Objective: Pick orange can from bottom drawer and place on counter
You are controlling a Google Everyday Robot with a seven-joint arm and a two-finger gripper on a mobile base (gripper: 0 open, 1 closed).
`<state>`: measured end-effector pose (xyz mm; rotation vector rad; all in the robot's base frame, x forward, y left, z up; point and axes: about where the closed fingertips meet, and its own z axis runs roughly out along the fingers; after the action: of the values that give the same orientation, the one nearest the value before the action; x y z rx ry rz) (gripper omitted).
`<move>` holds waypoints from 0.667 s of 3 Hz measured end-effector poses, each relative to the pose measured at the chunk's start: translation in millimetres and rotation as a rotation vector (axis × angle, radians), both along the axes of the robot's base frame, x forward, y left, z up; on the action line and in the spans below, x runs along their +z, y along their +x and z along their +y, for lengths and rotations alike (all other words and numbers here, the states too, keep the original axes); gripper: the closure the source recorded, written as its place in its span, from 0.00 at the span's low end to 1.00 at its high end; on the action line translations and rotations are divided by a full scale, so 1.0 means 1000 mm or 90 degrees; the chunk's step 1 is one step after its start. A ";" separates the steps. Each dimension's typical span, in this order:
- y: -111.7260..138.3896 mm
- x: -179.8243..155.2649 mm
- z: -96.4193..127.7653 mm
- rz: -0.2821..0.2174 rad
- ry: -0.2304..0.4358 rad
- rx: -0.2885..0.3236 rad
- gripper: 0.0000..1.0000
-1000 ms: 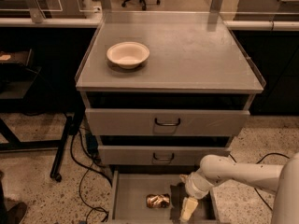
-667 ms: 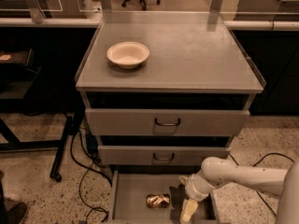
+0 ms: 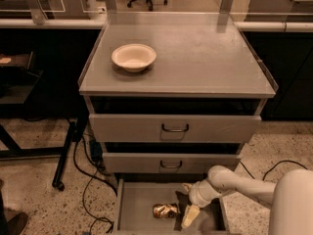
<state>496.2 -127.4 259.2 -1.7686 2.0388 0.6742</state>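
Camera view: the gripper (image 3: 189, 215) is seen low inside the open bottom drawer (image 3: 139, 204), just right of the can (image 3: 165, 210), which lies on the drawer floor near its middle. Compared with a second ago, the gripper has been shifted slightly left, closer to the can; the can itself has not been moved. How far the gripper is open, and whether the can is touched, cannot be told. On the counter (image 3: 205, 58), the bowl (image 3: 134, 57) is unchanged.

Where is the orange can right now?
The orange can lies in the open bottom drawer, low in the camera view, just left of the robot's hand, also inside it.
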 end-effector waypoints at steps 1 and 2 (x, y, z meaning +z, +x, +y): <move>0.001 0.000 0.000 -0.001 0.000 -0.001 0.00; -0.002 -0.019 0.012 -0.005 0.015 -0.004 0.00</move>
<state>494.5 -115.5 240.6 -1.7482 2.0215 0.6860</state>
